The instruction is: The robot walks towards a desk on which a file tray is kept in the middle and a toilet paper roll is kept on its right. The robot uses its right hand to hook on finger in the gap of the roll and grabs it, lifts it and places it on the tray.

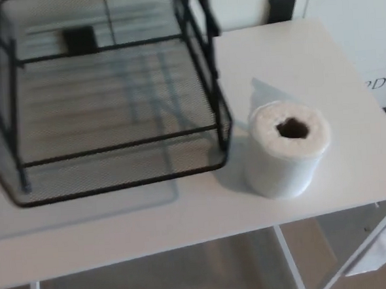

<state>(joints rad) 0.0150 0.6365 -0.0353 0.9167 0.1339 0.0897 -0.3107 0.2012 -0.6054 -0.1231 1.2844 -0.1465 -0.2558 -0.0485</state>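
White desk (184, 214) holds black file tray (116, 182) beside unlabelled toilet paper roll (286, 148).

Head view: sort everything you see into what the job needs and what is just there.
Needed for the job:
- toilet paper roll, standing upright on the desk, core hole facing up
- black mesh file tray, to the left of the roll, empty
- white desk carrying both

Just there:
- black object behind the desk's far edge
- white cabinet at right

Neither robot hand is in view.
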